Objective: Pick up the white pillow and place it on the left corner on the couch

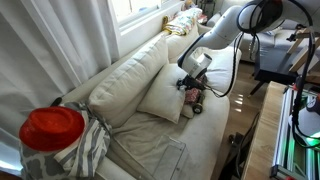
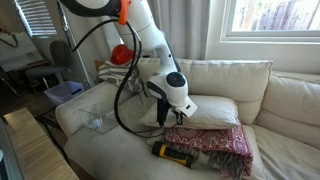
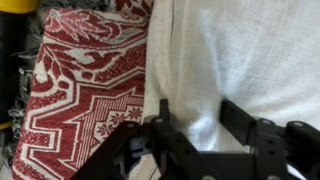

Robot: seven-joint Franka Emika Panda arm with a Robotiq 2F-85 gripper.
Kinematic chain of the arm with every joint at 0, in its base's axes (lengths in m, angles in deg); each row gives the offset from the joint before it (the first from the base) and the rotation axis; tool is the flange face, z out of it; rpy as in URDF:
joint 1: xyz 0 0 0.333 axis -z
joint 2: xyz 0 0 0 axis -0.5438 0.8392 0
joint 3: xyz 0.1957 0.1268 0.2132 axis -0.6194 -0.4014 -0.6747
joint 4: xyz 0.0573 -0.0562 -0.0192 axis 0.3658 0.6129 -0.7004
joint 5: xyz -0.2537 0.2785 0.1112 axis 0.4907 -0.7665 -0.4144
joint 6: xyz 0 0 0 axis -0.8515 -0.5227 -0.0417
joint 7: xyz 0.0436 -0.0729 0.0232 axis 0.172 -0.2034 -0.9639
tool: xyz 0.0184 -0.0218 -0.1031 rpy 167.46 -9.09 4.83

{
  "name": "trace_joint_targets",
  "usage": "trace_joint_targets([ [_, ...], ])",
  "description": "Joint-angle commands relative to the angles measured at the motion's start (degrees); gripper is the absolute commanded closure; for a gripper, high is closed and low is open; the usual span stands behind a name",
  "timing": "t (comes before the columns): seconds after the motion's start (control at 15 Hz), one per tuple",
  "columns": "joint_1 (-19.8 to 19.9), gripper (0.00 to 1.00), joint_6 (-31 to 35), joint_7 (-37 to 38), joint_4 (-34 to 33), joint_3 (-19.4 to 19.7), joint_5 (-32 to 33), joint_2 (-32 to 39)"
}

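Observation:
The white pillow (image 1: 158, 97) (image 2: 216, 110) lies on the couch (image 1: 125, 80) (image 2: 290, 105), leaning on a back cushion, with its lower edge over a red patterned blanket (image 2: 216, 143) (image 3: 90, 85). My gripper (image 3: 200, 122) (image 2: 163, 112) (image 1: 191, 78) is down at the pillow's edge. In the wrist view its two fingers stand apart with white pillow fabric (image 3: 245, 55) between them. It is open, and the pillow is not lifted.
A yellow and black tool (image 2: 174, 152) lies on the seat in front of the red blanket. A clear plastic box (image 2: 95, 116) sits on the seat near the arm's base. A red round object (image 1: 52, 128) stands close to an exterior camera. A wooden table edge (image 1: 262, 130) runs beside the couch.

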Motion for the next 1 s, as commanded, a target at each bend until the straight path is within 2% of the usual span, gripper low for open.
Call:
trace_joint_targets([
  [0.0, -2.45, 0.74, 4.02, 3.77, 0.1, 0.83, -0.95, -0.12],
  [0.13, -3.4, 0.89, 6.15, 5.51, 3.51, 0.84, -1.28, -3.49],
  [0.27, -3.02, 1.0, 6.83, 2.81, 6.58, -0.58, -0.64, -6.86],
  [0.4, -4.19, 0.96, 7.79, 3.05, 10.23, -0.35, -0.57, -10.46],
  [0.6, -5.8, 0.97, 7.31, 4.0, 17.05, 0.11, -0.54, -17.32],
  [0.73, -6.88, 0.96, 5.62, 5.26, 21.25, 0.52, -0.3, -22.08],
  [0.93, -7.91, 0.96, -0.99, 8.81, 26.9, 0.86, 1.01, -28.71],
])
